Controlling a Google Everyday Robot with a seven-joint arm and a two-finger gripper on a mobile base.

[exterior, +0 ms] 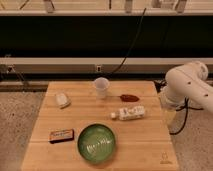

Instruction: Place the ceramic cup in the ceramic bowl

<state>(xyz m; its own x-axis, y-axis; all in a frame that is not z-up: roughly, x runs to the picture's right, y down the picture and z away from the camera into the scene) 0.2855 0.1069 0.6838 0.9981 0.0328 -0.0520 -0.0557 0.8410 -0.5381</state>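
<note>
A white ceramic cup [101,87] stands upright at the back middle of the wooden table [145,145]. A green ceramic bowl [97,143] sits near the front middle of the table, empty. My white arm [189,86] comes in from the right. The gripper [169,118] hangs at the table's right edge, well to the right of the cup and bowl and holding nothing that I can see.
A white bottle [129,113] lies on its side between the cup and the gripper. A red-brown object [129,98] lies right of the cup. A white object [62,100] sits at the left, a brown box [61,135] at the front left. Cables hang behind.
</note>
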